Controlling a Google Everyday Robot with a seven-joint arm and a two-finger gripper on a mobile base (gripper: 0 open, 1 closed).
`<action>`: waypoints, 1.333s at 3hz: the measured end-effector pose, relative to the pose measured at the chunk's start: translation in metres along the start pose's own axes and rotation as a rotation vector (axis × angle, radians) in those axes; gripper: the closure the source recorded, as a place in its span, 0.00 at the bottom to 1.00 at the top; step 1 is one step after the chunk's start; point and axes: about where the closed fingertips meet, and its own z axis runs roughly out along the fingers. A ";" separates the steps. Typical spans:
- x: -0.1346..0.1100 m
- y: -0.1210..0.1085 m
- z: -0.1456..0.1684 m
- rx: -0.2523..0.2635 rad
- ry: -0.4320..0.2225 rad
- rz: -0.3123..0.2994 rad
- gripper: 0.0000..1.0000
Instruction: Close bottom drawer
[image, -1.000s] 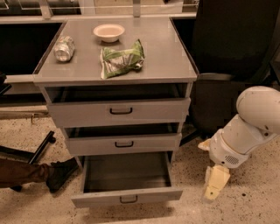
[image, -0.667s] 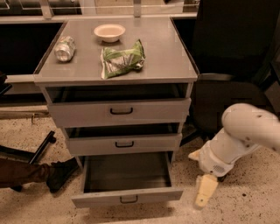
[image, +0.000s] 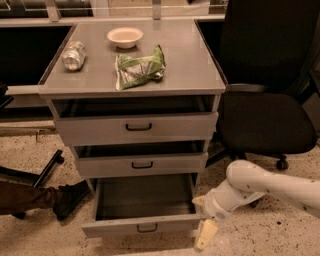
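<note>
The bottom drawer is the lowest of three in the grey cabinet. It is pulled far out, so its dark inside shows. Its flat front w/ a small black loop handle stands near the lower edge of the view. Just beside the front's right corner is the gripper, cream-coloured and pointing down to the floor. If it touches the front, I cannot tell, but it is open. The white arm comes in from the right.

Above, the middle drawer and the top drawer are each out a little. On the tabletop lie a green bag, a crushed can at the left & a pale bowl at the back. A black office chair stands right of the cabinet. At the left, on the speckled floor, is a dark shoe.
</note>
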 end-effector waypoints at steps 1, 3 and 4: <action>0.016 0.010 0.038 -0.071 -0.022 0.037 0.00; 0.029 0.000 0.068 -0.108 -0.055 0.027 0.00; 0.049 -0.047 0.115 -0.121 -0.108 -0.017 0.00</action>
